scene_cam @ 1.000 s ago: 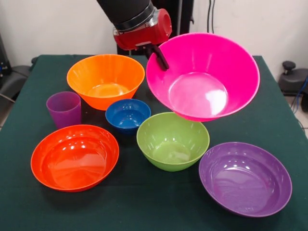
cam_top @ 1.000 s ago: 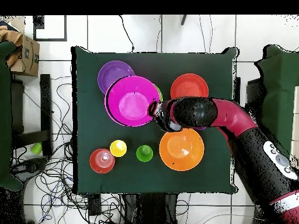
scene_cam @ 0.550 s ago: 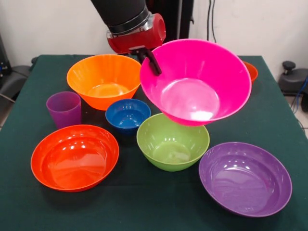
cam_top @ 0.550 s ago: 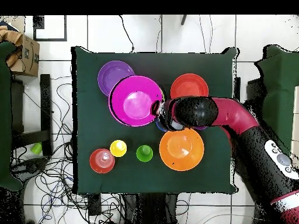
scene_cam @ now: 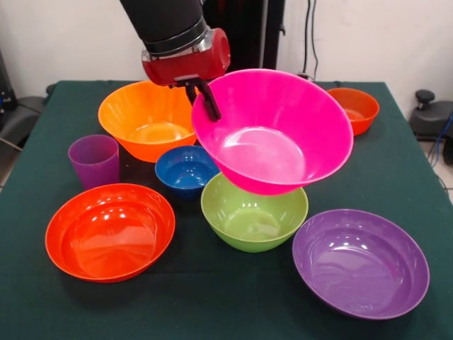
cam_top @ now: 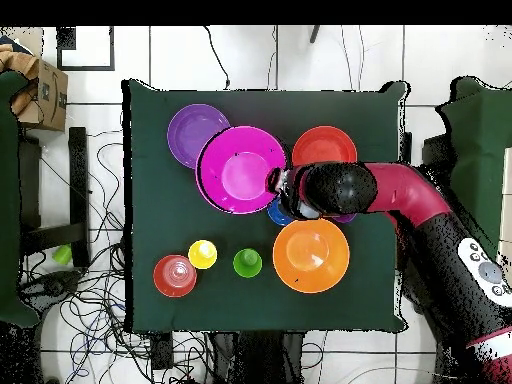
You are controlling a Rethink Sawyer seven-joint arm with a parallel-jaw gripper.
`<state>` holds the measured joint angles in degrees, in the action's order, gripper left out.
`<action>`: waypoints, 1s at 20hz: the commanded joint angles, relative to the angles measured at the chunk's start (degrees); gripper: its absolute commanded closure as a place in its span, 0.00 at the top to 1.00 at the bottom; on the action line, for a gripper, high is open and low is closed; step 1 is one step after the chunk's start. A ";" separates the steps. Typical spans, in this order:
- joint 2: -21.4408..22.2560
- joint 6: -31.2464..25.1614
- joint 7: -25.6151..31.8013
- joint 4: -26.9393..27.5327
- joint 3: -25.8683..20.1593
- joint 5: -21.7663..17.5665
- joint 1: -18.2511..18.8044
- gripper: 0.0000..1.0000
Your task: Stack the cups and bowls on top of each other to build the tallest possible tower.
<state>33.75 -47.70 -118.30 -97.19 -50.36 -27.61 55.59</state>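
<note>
My gripper (scene_cam: 207,106) is shut on the left rim of the large pink bowl (scene_cam: 276,134), which hangs tilted in the air over the lime green bowl (scene_cam: 253,212). In the overhead view the gripper (cam_top: 275,183) pinches the pink bowl (cam_top: 238,170), which hides the lime green one. On the cloth stand the large orange bowl (scene_cam: 152,117), small blue bowl (scene_cam: 184,170), purple cup (scene_cam: 94,160), large red-orange bowl (scene_cam: 110,231), purple bowl (scene_cam: 361,262) and a small red-orange bowl (scene_cam: 354,108). The green cup (cam_top: 247,263) and yellow cup (cam_top: 203,254) stand apart.
The dark green table (scene_cam: 212,304) carries everything. In the overhead view a small red-orange bowl (cam_top: 175,276) sits beside the yellow cup near the table's edge. Cables and a cardboard box (cam_top: 45,95) lie on the floor around it.
The gripper has carried the pink bowl left and lower in the front view, over the lime green bowl. The small red-orange bowl behind it has come into sight.
</note>
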 commanded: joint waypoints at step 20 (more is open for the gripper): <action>-6.44 15.16 6.03 -0.06 1.97 -6.30 -2.55 0.00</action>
<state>31.05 -32.02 -118.29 -97.13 -50.31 -31.94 55.56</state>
